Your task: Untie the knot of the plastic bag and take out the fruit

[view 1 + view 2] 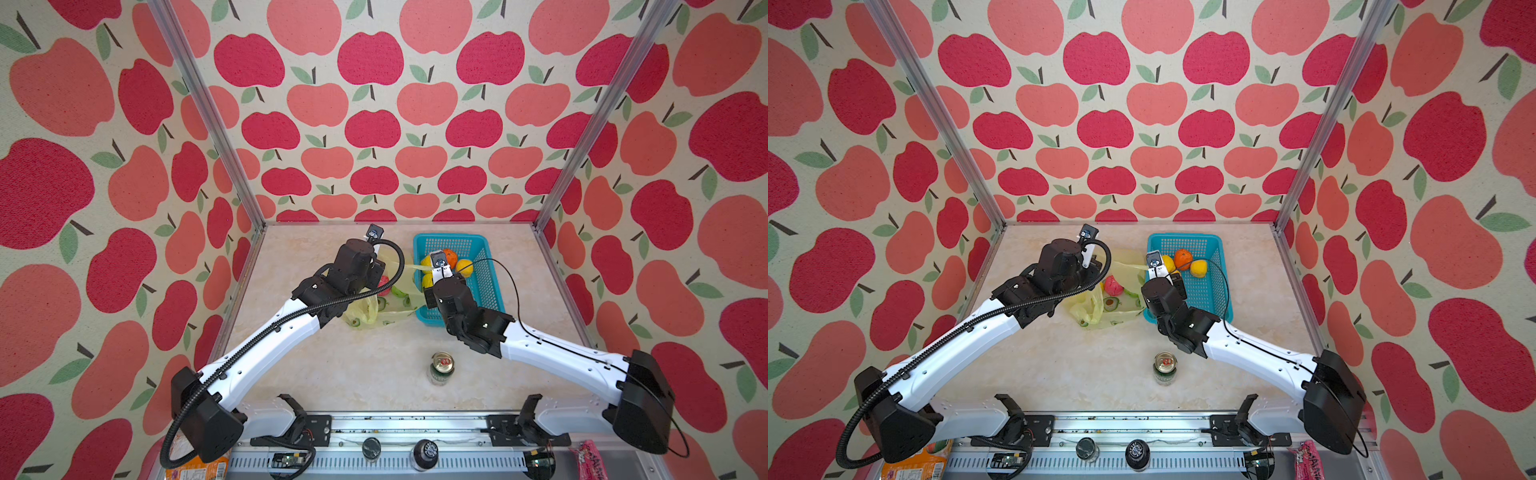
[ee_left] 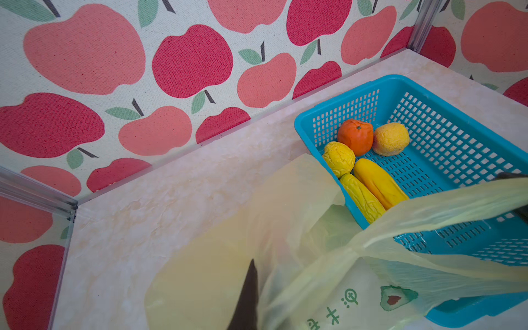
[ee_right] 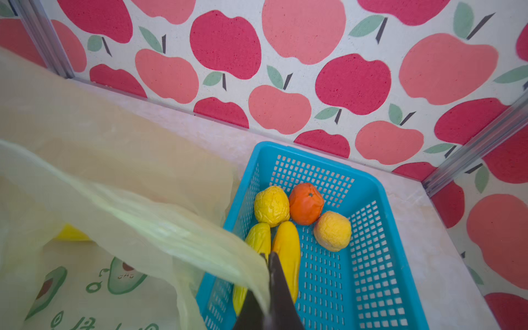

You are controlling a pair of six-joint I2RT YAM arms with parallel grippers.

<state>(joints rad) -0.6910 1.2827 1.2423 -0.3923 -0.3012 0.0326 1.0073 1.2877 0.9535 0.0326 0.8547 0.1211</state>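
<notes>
The pale yellow plastic bag [image 1: 365,311] [image 1: 1096,309] lies open on the table left of the turquoise basket [image 1: 449,237]. My left gripper [image 2: 251,274] is shut on the bag's far edge. My right gripper [image 3: 271,257] is shut on a stretched handle loop over the middle of the basket's left side. The knot is out of view; the loops I see are pulled apart. In the basket lie a lemon [image 3: 271,204], an orange [image 3: 305,203], a yellow-orange fruit [image 3: 333,231] and two long yellow pieces [image 3: 287,257]. A pink-red fruit [image 1: 1113,286] and a green one [image 1: 400,289] sit in the bag.
A green drink can [image 1: 441,368] stands upright on the near middle of the table. An orange snack packet [image 1: 195,469] and a pink packet [image 1: 590,455] lie by the front rail. Apple-print walls close in the back and both sides.
</notes>
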